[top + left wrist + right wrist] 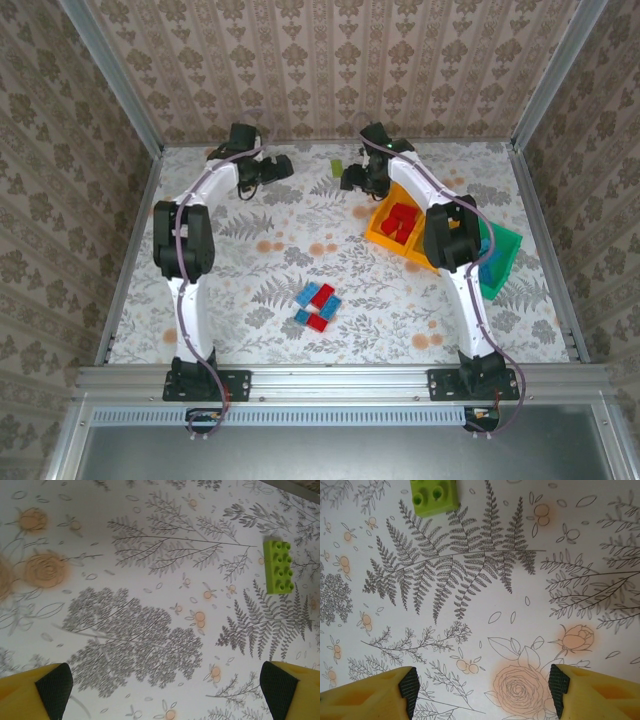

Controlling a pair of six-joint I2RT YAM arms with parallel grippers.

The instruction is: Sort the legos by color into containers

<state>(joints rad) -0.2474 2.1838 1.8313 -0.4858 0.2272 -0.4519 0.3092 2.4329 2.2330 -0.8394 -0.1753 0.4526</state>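
left hand (pixel 165 690) and right hand (pixel 481 692) both hang opened wide and empty, either side of the lime green lego (pixel 279 566) on the worktop (pixel 250 290).

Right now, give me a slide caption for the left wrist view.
Open left gripper above the floral table, one lime green lego lying studs up ahead.

Floral tbl (pixel 250 290): lego pile (pixel 317 307), green lego (pixel 338 165), bins (pixel 390 247).

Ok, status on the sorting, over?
Left jaws open, right jaws open, both empty. Lime lego loose on table between them; red and blue cluster unsorted mid-table. No obstruction seen.
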